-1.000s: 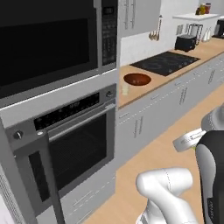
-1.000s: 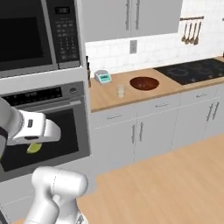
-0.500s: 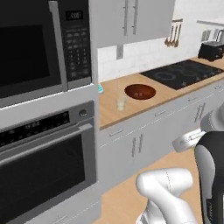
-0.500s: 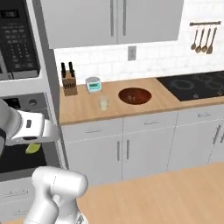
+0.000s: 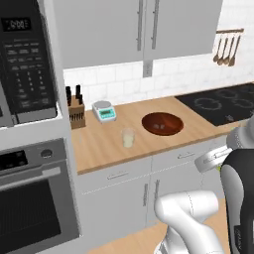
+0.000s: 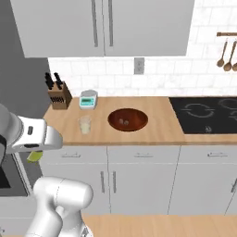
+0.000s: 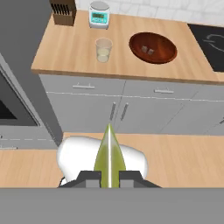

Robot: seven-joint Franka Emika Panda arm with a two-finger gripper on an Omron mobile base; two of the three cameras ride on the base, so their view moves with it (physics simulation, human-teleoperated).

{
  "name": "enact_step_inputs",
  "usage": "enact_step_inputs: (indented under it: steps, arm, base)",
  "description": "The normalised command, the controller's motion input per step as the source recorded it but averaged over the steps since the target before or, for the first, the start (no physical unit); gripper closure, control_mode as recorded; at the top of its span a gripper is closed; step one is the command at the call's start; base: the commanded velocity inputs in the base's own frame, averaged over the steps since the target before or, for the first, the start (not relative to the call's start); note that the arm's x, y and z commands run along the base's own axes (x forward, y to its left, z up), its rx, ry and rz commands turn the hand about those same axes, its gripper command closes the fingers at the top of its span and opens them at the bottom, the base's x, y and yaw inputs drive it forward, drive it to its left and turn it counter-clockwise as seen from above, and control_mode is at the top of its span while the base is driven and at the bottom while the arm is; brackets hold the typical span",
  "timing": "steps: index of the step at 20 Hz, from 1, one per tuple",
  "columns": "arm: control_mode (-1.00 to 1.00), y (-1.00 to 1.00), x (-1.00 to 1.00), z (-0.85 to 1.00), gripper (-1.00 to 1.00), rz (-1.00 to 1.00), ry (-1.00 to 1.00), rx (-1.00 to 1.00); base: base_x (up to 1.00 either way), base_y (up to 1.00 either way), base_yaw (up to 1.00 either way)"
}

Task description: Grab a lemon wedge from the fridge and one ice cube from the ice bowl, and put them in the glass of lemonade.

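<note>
Pinching the lemon wedge point(image 7: 109, 157) between its two dark fingertips, the gripper point(image 7: 109, 178) is holding the slice upright, its thin edge pointing away from the hand, with the jaws closed against both flat sides. From the right base camera, a bit of the yellow-green wedge point(image 6: 34, 156) is peeking out under the white hand, low beside the counter's left end and in front of the cabinet fronts. Up on the wooden counter point(image 6: 157, 132), the glass of lemonade point(image 7: 103, 50) is standing upright, just beside the ice bowl point(image 7: 153, 47) but not touching it. Two small pale ice cubes point(image 7: 148, 50) are lying inside the bowl. Behind the glass, a white kitchen scale point(image 5: 104, 110) is sitting near the tiled wall, with a knife block point(image 5: 75, 110) farther along toward the oven column. A black cooktop point(image 6: 203, 113) is lying well apart, at the counter's other end.
</note>
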Motion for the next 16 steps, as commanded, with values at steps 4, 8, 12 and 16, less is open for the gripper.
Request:
enact_step_inputs:
  steps: [4,8,12,16]
  arm:
    - [1.00,0.00,0.00,0.00,1.00,0.00,0.00,0.00]
    - [1.00,0.00,0.00,0.00,1.00,0.00,0.00,0.00]
    - [1.00,0.00,0.00,0.00,1.00,0.00,0.00,0.00]
    - [1.00,0.00,0.00,0.00,1.00,0.00,0.00,0.00]
  base:
    - [0.65,-0.87,0.42]
    - [0.73,-0.64,0.34]
    - [0.72,-0.02,0.04]
    - [0.63,0.18,-0.04]
